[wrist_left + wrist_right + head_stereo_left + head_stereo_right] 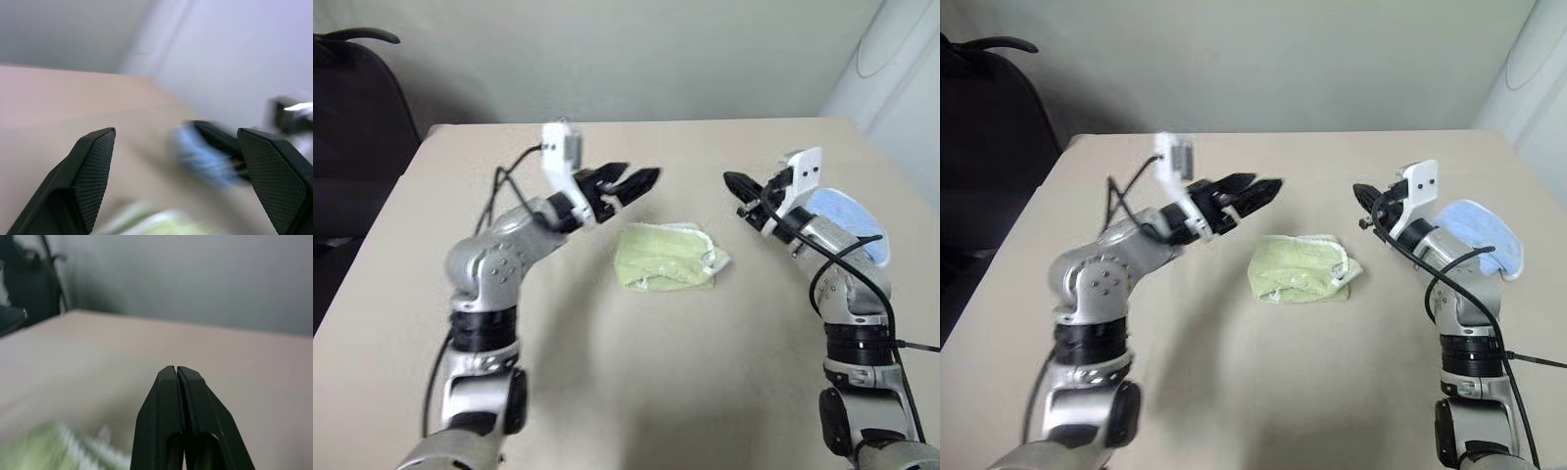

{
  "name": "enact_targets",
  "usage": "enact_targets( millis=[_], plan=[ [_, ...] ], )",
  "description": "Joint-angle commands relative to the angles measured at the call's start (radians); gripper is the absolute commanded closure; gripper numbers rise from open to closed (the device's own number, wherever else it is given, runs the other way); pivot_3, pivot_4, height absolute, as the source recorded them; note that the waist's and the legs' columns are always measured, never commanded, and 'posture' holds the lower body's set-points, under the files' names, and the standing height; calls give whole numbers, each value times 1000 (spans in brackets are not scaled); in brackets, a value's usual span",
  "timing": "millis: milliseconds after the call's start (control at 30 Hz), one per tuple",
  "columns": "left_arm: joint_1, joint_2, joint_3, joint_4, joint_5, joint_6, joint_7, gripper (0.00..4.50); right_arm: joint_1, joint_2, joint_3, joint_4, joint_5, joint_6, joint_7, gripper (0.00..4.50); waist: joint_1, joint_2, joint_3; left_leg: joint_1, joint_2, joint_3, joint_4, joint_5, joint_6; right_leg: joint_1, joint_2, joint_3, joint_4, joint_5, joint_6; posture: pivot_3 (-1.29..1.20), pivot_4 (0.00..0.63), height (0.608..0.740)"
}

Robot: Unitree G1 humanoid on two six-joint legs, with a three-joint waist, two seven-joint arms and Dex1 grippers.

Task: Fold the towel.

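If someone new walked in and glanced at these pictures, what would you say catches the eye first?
Most likely the light green towel, lying folded into a small bundle in the middle of the beige table, held by neither arm. Raised on either side of it are the left gripper, fingers spread open, and the right gripper, fingers pressed shut, pointing towards each other. A light blue cloth lies bunched at the table's right edge, behind the right arm.

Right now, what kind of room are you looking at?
Probably an office or lab room: a plain beige table against a bare pale wall, a black office chair beside it, and a folded light green terry towel laid out on the tabletop.
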Motion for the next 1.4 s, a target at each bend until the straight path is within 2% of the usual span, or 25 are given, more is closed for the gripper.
enact_targets(
  millis=[33,133,267,467,600,667,733,833,1000,1100,1300,1400],
  plan=[
    [93,57,-56,-77,75,-104,-116,1454,20,-24,32,-102,48,49,60,4500,-1,0,0,-1,0,0,0,0,0,0,0,0,-1,0,0,0,150,740],
    [149,28,-44,-95,46,-115,-138,2635,74,-45,74,-143,46,74,104,4500,10,-1,0,-3,0,-1,1,-1,1,-1,0,-1,-1,0,0,0,150,740],
    [144,-23,-150,-31,128,-142,-153,4037,104,-21,124,-103,9,58,98,4500,14,-1,0,-4,0,-3,4,-1,2,0,0,-1,1,1,2,0,150,740],
    [103,-50,-352,245,370,-234,-180,4037,121,1,252,97,-135,31,66,4500,9,-1,0,0,0,-2,8,-2,5,4,-2,0,4,3,3,0,150,740],
    [102,-69,-378,378,453,-270,-165,4037,128,6,278,200,-202,-27,65,4500,8,-1,-6,1,0,-2,7,-2,5,4,-2,0,3,3,3,0,150,740],
    [124,-92,-326,348,416,-290,-166,4037,150,-11,264,164,-203,-44,80,4500,9,-1,-6,10,0,-2,6,-4,8,14,-2,0,-1,3,3,0,150,740],
    [157,-137,-206,255,300,-302,-167,4037,173,-32,232,95,-188,-72,95,4500,9,-1,-6,11,0,-2,6,-9,17,17,-2,0,-4,4,5,0,150,740],
    [202,-178,-57,110,155,-262,-130,4037,193,-61,167,-9,-132,-68,113,4500,9,-1,-5,7,-1,-2,7,-5,10,15,-2,-1,-7,4,6,0,150,740],
    [297,-137,97,-41,21,-150,-55,4037,221,-141,44,-154,-18,-2,163,4500,8,-2,-5,1,-1,0,7,-4,8,11,-2,-1,-9,4,6,0,150,740],
    [306,-144,158,0,-86,-5,20,3469,210,-156,9,-162,1,15,148,4500,7,-2,-5,2,-1,0,7,-4,8,11,-2,0,-10,4,7,0,150,740],
    [228,-171,175,189,-183,182,51,1317,207,-126,-5,-191,5,26,94,4500,12,-2,-5,3,-1,0,8,-3,9,12,-2,1,-8,7,9,0,150,740],
    [162,-198,139,280,-172,222,41,272,219,-114,-9,-226,11,37,74,4500,15,-2,-5,3,-1,0,8,-3,9,12,-2,1,-8,7,9,0,150,740]
  ],
)
